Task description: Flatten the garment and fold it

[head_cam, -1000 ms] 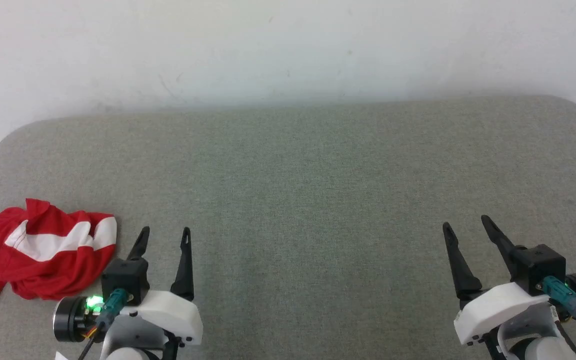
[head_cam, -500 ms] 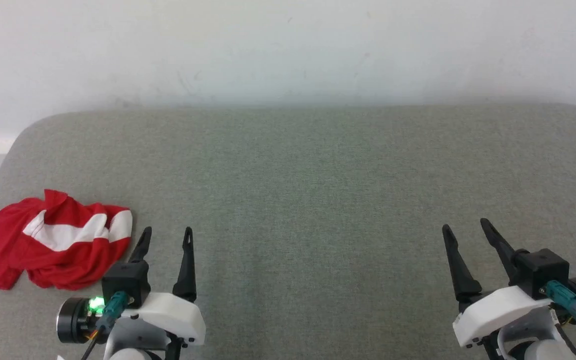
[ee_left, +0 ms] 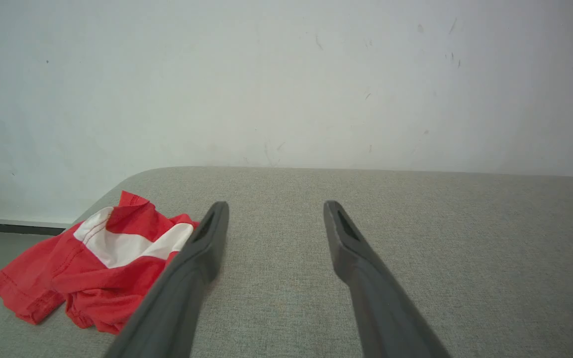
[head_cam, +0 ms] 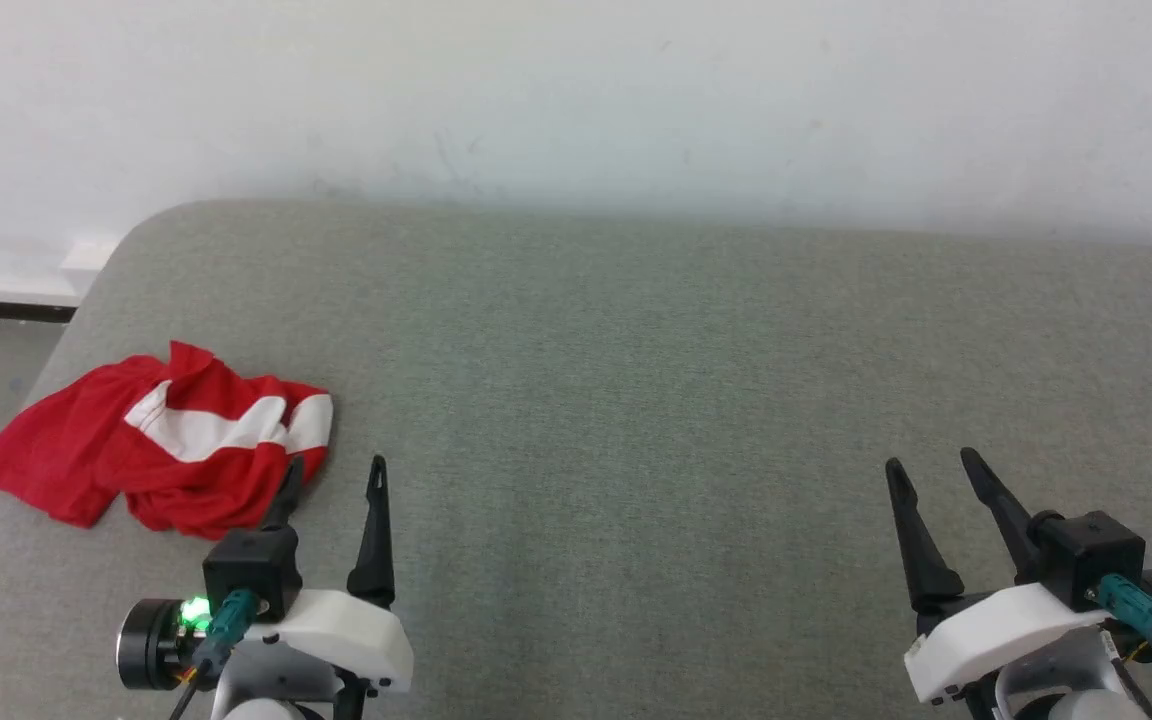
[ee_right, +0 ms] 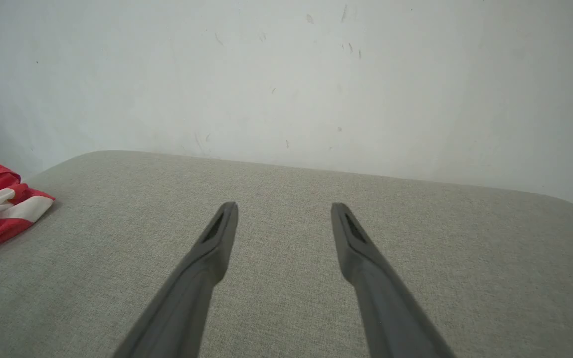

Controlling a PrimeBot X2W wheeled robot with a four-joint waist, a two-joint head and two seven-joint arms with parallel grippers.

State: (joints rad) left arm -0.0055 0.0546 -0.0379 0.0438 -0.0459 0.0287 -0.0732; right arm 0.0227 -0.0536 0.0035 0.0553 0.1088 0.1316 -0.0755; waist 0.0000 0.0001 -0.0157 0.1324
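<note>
Head view: the garment [head_cam: 166,440], a crumpled heap of thin red cloth with a broad white stripe, lies at the frame's left on the grey woven surface [head_cam: 636,400]. Its long axis runs left to right. The left gripper [head_cam: 334,465], lower left, is spread and empty, and the right gripper [head_cam: 931,460], lower right, likewise.

Left wrist view: the garment sits lower left, just beside 1 dark finger [ee_left: 202,248].

Right wrist view: the garment shows at the left edge, well apart from the 2 parted fingers.
</note>
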